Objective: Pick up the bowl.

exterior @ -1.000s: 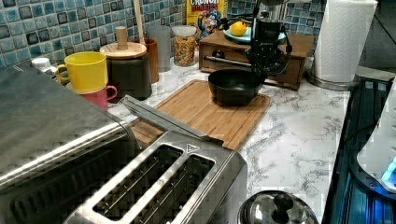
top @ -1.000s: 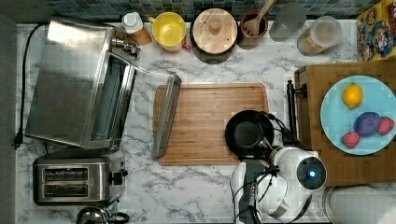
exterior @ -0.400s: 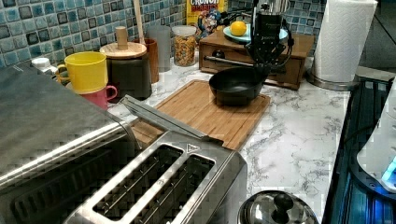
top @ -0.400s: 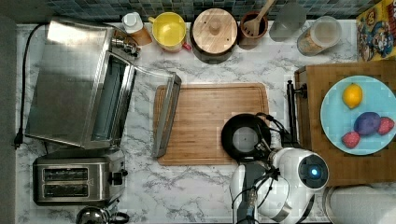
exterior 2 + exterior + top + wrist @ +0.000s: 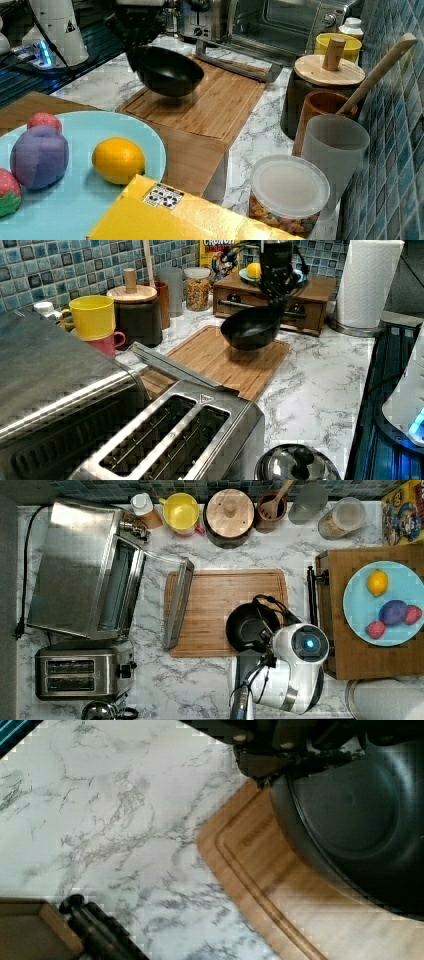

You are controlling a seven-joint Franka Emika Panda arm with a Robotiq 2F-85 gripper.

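Note:
The black bowl (image 5: 246, 627) hangs tilted above the wooden cutting board (image 5: 215, 600), clear of its surface. In the left view the bowl (image 5: 251, 328) casts a shadow on the board (image 5: 220, 362) beneath it. My gripper (image 5: 274, 302) is shut on the bowl's rim, on the side nearest the wooden box. In the right view the bowl (image 5: 167, 72) floats over the board under the gripper (image 5: 134, 49). The wrist view has the bowl's (image 5: 360, 810) glossy inside right beside the gripper (image 5: 270, 769).
A toaster oven (image 5: 85, 565) with its door open lies along the board's left side in the top view. A toaster (image 5: 82, 672), yellow cup (image 5: 181, 512), wooden-lidded pot (image 5: 230, 515) and jars line the counter. A light-blue plate (image 5: 360, 602) of fruit sits on a wooden box (image 5: 350, 657).
The bowl has risen off the cutting board with my gripper, tilted, and shifted slightly toward the top view's left.

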